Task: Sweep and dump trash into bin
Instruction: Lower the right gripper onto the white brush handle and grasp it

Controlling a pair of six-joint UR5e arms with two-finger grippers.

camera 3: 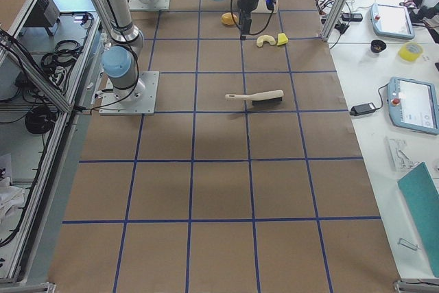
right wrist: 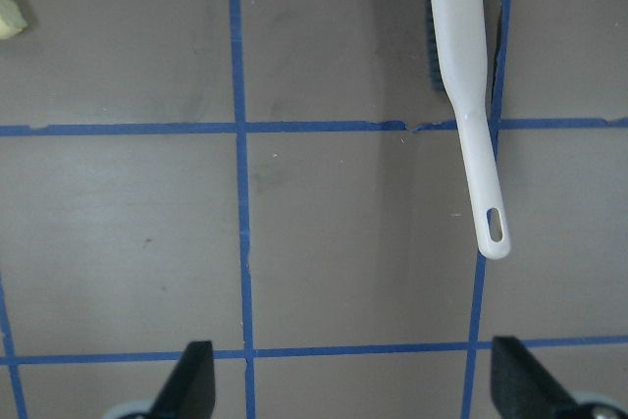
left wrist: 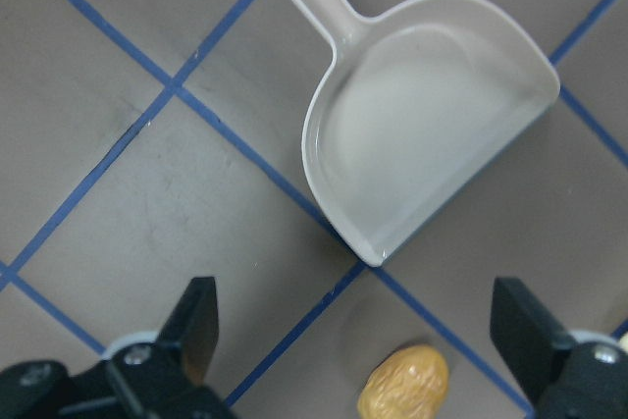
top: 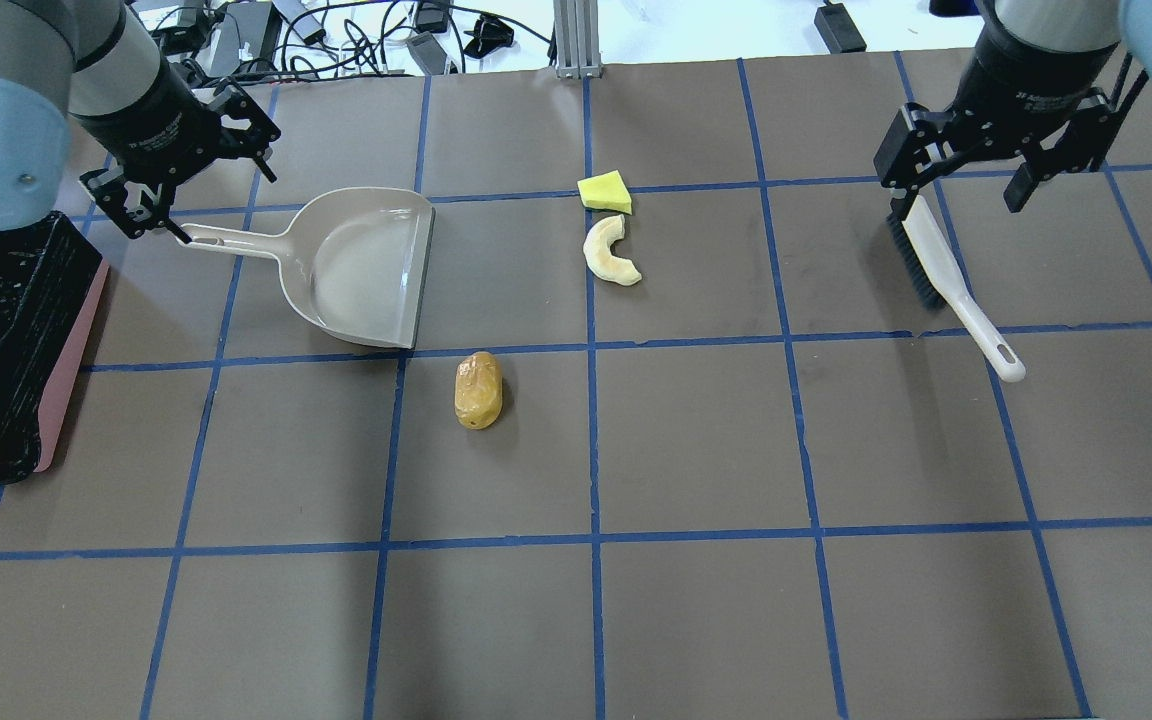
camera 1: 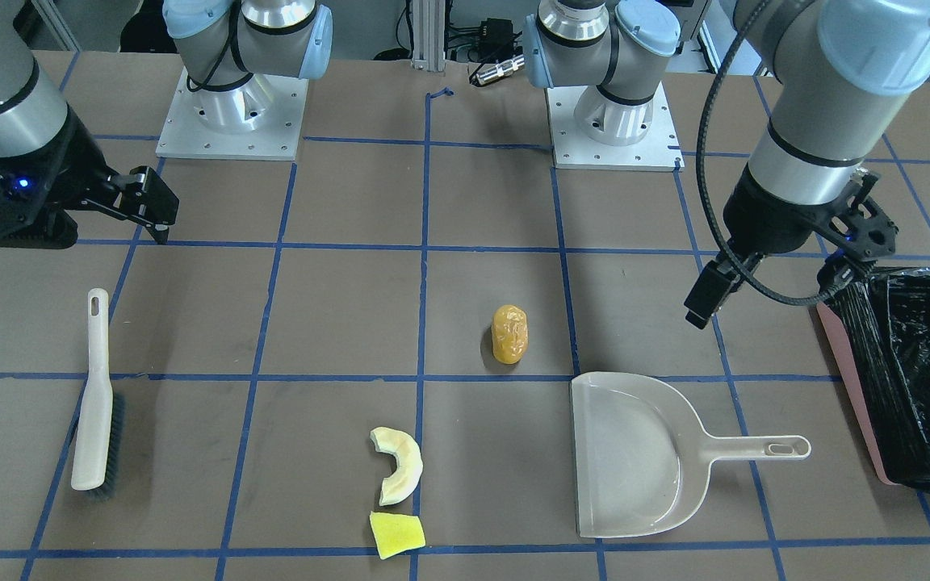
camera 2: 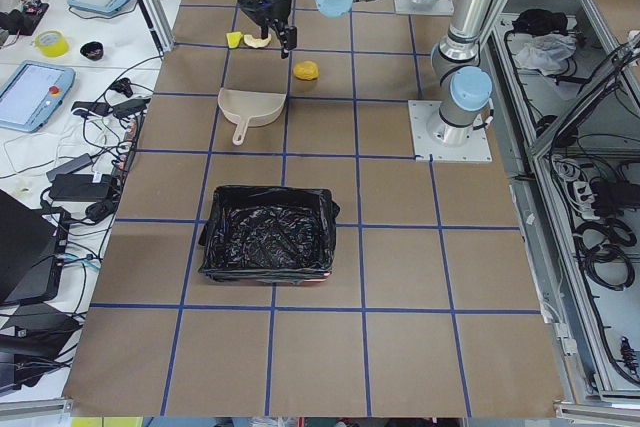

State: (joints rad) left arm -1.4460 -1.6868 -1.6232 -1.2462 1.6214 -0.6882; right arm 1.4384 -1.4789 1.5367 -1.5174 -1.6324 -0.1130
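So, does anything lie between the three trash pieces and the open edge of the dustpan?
Nothing visible does. Only bare table lies between the open edge of the dustpan and the crescent slice, the yellow wedge and the amber oval.

Silver arms [camera 1: 804, 153] carry pale-blue caps [camera 1: 885, 40], black hands [top: 958, 175].

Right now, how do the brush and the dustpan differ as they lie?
The brush is narrow with dark bristles; the dustpan is a wide, empty scoop. The brush's handle points toward the robot, the dustpan's toward the bin. Both are pale plastic, lying on the table, ungripped.
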